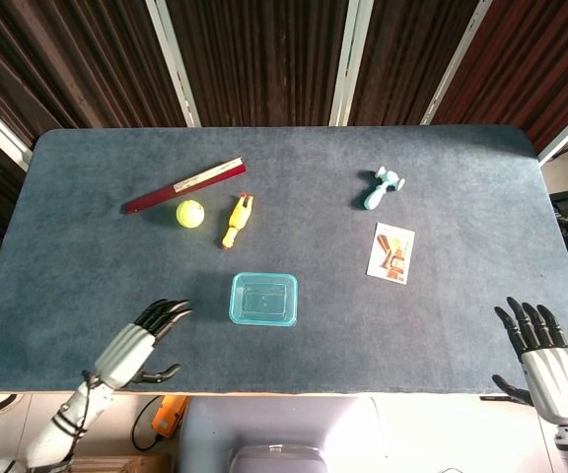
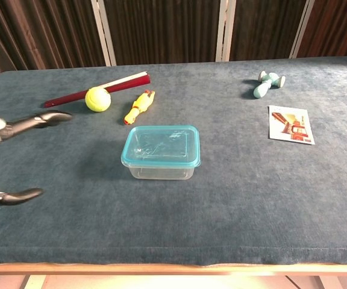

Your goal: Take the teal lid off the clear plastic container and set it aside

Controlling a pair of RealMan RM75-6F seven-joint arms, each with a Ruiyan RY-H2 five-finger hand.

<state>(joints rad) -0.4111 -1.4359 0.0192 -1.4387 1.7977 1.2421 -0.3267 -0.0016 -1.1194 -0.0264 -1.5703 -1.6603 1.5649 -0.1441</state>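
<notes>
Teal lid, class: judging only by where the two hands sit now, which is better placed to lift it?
Probably the left hand: open, over the table beside the teal lid. The right hand hangs off the table's near corner.

Bare cloth lies between the left hand [image 1: 138, 344] and the container [image 1: 263, 299]; ball [image 1: 190, 213] and chicken toy [image 1: 236, 220] sit beyond

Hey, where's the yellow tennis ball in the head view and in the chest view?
Head view: tennis ball upper left of centre, just below the red stick.
Chest view: tennis ball upper left, against the same stick.
Shared landmark: the yellow rubber chicken lies just right of it in both.
</notes>
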